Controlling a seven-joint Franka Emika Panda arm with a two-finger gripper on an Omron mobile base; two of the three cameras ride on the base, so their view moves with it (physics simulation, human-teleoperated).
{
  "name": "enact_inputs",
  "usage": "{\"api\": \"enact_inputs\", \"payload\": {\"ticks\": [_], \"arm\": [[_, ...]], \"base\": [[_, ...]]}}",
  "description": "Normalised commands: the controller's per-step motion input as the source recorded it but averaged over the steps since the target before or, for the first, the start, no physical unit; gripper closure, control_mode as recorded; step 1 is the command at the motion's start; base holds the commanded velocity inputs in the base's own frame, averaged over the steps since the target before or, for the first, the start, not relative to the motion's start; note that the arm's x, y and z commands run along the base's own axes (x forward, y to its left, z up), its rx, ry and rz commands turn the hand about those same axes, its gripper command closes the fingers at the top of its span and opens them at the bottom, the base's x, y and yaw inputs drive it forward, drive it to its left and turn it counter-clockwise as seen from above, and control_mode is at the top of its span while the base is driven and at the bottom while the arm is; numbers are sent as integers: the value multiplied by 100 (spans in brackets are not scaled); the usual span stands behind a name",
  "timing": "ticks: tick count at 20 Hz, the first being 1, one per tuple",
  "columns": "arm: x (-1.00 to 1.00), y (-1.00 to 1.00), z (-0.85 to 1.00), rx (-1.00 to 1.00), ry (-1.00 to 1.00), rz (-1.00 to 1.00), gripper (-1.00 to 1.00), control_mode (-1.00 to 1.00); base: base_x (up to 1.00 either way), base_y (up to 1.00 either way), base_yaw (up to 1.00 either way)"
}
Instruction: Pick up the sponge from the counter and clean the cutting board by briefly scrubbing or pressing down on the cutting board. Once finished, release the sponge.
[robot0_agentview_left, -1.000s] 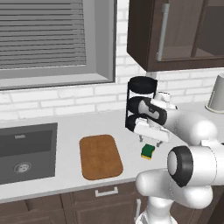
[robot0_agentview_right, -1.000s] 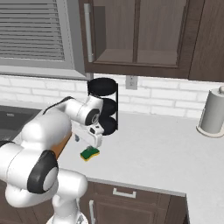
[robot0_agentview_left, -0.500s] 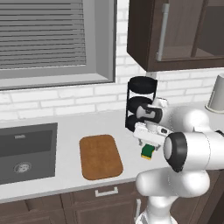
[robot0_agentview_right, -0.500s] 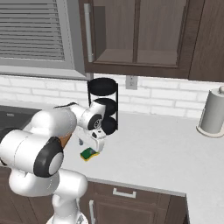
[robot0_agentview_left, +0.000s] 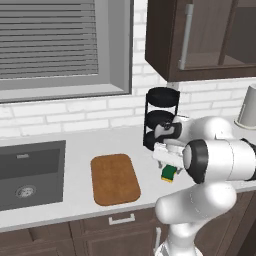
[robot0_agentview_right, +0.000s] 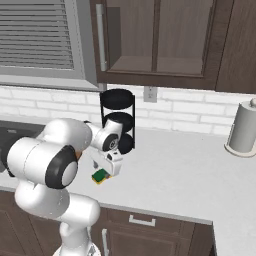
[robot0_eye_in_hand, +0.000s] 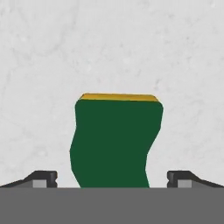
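The sponge (robot0_agentview_left: 168, 173), green on top over a yellow base, lies on the light counter (robot0_agentview_left: 75, 150) right of the brown cutting board (robot0_agentview_left: 115, 179). My gripper (robot0_agentview_left: 167, 164) hangs straight over the sponge, pointing down and open. In the right base view the sponge (robot0_agentview_right: 100, 176) peeks out under the gripper (robot0_agentview_right: 108, 168). The hand view looks down on the sponge (robot0_eye_in_hand: 116, 140), which sits between the two spread fingertips (robot0_eye_in_hand: 43, 178) without touching either. My gripper (robot0_eye_in_hand: 112, 178) holds nothing.
A black wire rack (robot0_agentview_left: 161, 107) stands just behind the gripper against the brick wall. The dark sink (robot0_agentview_left: 30, 172) lies left of the board. A paper towel roll (robot0_agentview_right: 243, 128) stands far right. Wall cabinets (robot0_agentview_right: 155, 40) hang overhead.
The hand has come down closer over the sponge and the arm's elbow has swung forward. The jaws stayed open; sponge and board have not moved.
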Motion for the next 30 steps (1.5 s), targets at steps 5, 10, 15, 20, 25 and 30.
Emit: {"api": "enact_inputs", "payload": {"ticks": [5,10,15,20,25,30], "arm": [[0,0,-22,-3,0,-4,-100,-100],[0,0,-9,-2,0,-5,-100,-100],[1,0,-2,-3,0,-5,-100,-100],[6,0,-13,-6,2,-4,100,-100],[0,0,-3,-1,0,-2,100,-100],[-1,8,36,-1,0,-6,100,-100]], "base": [[0,0,0],[0,0,0],[0,0,0],[0,0,0],[0,0,0],[0,0,0]]}}
